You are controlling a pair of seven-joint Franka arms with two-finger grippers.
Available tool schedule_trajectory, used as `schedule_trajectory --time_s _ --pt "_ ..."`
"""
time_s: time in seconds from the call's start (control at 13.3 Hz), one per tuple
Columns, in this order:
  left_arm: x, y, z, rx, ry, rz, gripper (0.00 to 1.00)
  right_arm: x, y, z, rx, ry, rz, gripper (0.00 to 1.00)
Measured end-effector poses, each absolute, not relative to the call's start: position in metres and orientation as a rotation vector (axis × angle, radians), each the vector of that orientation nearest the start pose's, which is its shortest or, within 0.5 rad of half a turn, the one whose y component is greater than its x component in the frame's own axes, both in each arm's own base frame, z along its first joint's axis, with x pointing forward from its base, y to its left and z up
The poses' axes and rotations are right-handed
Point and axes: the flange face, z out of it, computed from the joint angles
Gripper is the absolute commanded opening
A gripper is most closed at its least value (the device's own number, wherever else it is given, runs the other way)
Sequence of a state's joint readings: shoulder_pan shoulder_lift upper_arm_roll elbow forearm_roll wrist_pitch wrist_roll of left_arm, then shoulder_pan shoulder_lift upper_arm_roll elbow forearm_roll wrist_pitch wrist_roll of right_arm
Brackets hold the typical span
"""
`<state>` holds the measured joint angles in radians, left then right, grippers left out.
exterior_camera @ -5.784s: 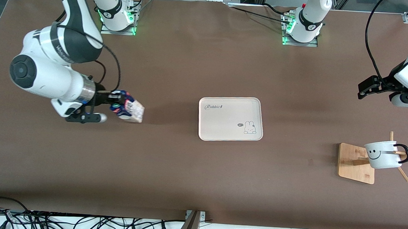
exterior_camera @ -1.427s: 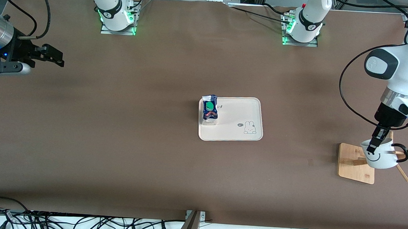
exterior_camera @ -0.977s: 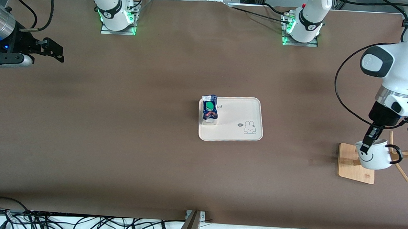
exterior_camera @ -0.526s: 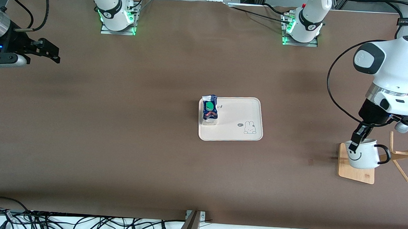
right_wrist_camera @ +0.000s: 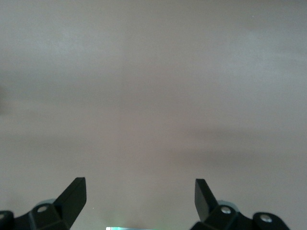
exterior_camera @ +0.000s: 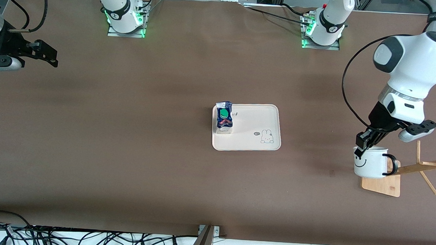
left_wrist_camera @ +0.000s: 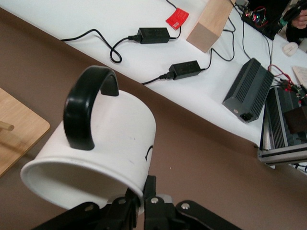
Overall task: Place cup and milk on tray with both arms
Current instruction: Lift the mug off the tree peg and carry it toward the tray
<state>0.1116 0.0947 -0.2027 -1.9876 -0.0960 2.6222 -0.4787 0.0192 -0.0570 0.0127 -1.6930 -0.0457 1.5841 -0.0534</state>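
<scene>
The milk [exterior_camera: 224, 117], a dark blue and white carton with a green cap, stands on the cream tray [exterior_camera: 254, 138] at the tray's end toward the right arm. My left gripper [exterior_camera: 360, 146] is shut on the rim of the cup [exterior_camera: 371, 163], a white mug with a black handle and smiley face, and holds it in the air over the edge of the wooden stand's base [exterior_camera: 382, 185]. In the left wrist view the cup [left_wrist_camera: 96, 153] hangs from the gripper [left_wrist_camera: 144, 196], handle up. My right gripper [exterior_camera: 46, 54] is open and empty, raised over the table at the right arm's end; its fingertips [right_wrist_camera: 76, 191] stand wide apart.
The wooden mug stand [exterior_camera: 420, 166] with slanted pegs stands at the left arm's end of the table. Cables and power bricks [left_wrist_camera: 187, 69] lie on the white surface off the table's edge.
My left gripper has pulled the cup off the stand's peg and carried it toward the tray. My right gripper has moved well away from the tray.
</scene>
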Motion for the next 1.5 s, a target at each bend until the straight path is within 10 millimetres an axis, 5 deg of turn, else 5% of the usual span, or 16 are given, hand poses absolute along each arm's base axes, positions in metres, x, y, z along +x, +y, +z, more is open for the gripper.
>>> schedule_trajectory --time_s 0.23,0.45,1.05,1.28,1.5 --pt "0.617 -0.064 0.505 -3.208 -0.663 -0.609 0.00 0.537 0.012 0.600 -3.184 -0.138 0.080 1.00" --pt "0.608 -0.102 0.513 -3.231 -0.534 -0.452 0.00 0.538 0.012 0.597 -3.184 -0.138 0.089 1.00" --pt "0.558 -0.173 0.558 -3.195 -0.257 0.107 0.00 0.538 0.012 0.597 -3.184 -0.139 0.088 1.00" --pt "0.539 -0.192 0.535 -3.127 -0.169 0.359 0.00 0.538 0.012 0.598 -3.184 -0.139 0.087 1.00" --pt "0.553 -0.205 0.474 -3.097 -0.119 0.560 0.00 0.538 0.012 0.598 -3.184 -0.139 0.087 1.00"
